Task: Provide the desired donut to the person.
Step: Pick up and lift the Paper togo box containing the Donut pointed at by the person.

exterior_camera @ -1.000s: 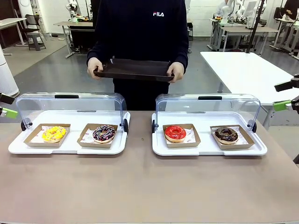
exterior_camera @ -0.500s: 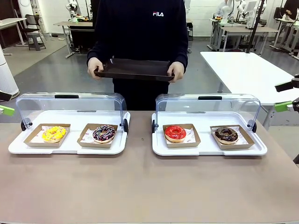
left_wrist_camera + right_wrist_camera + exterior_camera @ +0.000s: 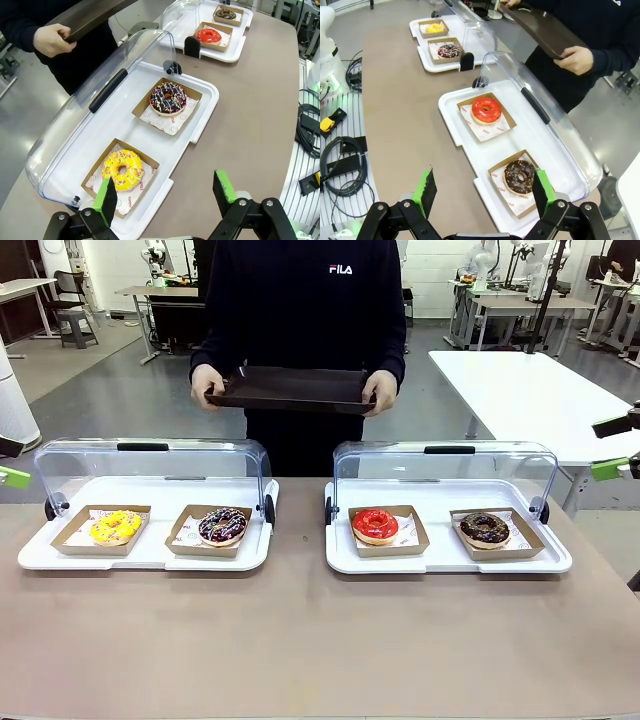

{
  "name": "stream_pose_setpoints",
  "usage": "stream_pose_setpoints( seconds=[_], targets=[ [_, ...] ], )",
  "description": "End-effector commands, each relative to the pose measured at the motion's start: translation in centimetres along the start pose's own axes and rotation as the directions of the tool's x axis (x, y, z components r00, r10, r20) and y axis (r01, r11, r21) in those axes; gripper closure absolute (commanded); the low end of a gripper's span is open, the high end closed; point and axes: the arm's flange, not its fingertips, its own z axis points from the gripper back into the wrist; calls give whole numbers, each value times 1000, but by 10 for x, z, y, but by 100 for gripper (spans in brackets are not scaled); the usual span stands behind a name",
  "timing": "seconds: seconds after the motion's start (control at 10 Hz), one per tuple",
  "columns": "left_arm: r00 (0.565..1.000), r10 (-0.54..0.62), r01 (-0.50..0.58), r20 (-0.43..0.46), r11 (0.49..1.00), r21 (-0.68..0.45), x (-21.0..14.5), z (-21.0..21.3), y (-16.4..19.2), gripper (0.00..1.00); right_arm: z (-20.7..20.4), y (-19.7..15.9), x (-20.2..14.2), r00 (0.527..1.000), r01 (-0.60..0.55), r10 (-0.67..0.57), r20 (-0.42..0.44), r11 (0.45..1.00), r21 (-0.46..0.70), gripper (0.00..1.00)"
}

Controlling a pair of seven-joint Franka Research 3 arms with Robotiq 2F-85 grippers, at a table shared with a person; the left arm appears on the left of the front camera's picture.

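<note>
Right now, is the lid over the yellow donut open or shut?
Open: the clear lid is swung back, leaving the yellow donut uncovered.

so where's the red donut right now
Front view: the red donut sits in the right display case, on its left side, next to the chocolate donut.

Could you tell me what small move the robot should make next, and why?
Probably wait with the left gripper and right gripper open: the person holds the tray in both hands, pointing at none of the four donuts.
</note>
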Motion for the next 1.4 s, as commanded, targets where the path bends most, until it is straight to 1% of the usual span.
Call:
stream_pose_setpoints(
  seconds=[0.0,1.3],
  targets=[
    [1000,-6,6,16,1000,-2,-1,0,1,0,-3,-1,1,1000,-3,3,13,1000,7,0],
    [1000,-6,6,16,1000,-2,-1,0,1,0,-3,-1,1,1000,-3,3,13,1000,7,0]
  ],
)
